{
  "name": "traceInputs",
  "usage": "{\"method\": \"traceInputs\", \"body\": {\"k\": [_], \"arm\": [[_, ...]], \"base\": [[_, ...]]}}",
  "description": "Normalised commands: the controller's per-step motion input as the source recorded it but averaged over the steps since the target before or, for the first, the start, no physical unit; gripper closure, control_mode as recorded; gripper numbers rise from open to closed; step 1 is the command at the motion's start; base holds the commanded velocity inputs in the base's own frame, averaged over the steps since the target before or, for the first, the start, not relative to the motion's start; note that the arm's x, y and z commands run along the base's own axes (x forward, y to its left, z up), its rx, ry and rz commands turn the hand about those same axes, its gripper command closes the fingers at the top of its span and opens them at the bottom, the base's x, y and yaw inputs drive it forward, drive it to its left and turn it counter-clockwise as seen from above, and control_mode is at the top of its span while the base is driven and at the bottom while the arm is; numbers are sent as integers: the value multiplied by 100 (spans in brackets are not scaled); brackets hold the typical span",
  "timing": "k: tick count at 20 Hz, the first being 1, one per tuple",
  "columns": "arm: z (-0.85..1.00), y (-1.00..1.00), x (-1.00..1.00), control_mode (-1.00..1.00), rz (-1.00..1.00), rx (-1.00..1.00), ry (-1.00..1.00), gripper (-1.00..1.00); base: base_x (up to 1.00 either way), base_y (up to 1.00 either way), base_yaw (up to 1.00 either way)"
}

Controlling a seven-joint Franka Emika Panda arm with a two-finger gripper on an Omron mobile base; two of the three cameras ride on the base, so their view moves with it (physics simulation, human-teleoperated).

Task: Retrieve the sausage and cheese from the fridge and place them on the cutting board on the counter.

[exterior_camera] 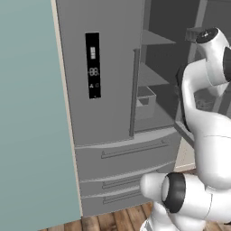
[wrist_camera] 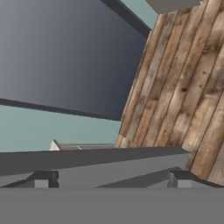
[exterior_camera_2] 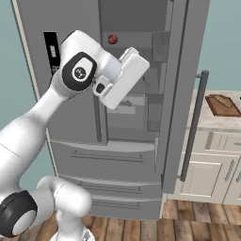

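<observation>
The grey fridge (exterior_camera: 106,117) stands with its left door shut and its right door (exterior_camera_2: 181,70) swung open. On an upper shelf inside lies a small reddish-brown rounded thing, apparently the sausage (exterior_camera_2: 112,39). The cheese is hidden. The brown cutting board (exterior_camera_2: 223,104) lies on the pale counter (exterior_camera_2: 207,121) to the right of the fridge. My gripper (wrist_camera: 110,181) is open with nothing between its fingertips (wrist_camera: 41,179). In the right base view its white hand (exterior_camera_2: 123,77) hangs in front of the open compartment, below and right of the sausage.
The open door's long bar handle (exterior_camera_2: 193,127) juts out in front of the cream cabinets (exterior_camera_2: 207,174). Inside the fridge are grey shelves (exterior_camera: 155,79) and a bin (exterior_camera: 145,103). Lower drawers (exterior_camera: 131,158) are shut. The floor (exterior_camera_2: 188,221) is wooden.
</observation>
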Motion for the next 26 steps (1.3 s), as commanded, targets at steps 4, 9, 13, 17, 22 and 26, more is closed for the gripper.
{"method": "traceInputs", "body": {"k": [4, 9, 13, 17, 22, 26], "arm": [[-3, 100, -20, -100, 7, 0, 0, -100], [0, 100, -4, -100, 43, -1, 7, -100], [0, 100, -19, -100, 61, -12, 16, -100], [-2, 88, -11, -100, 69, -17, 21, -100], [-35, 51, -7, -100, 80, -17, 16, -100], [-37, 6, 2, -100, 84, -7, 2, -100]], "base": [[0, 0, 0], [0, 0, 0], [0, 0, 0], [0, 0, 0], [0, 0, 0], [0, 0, 0]]}}
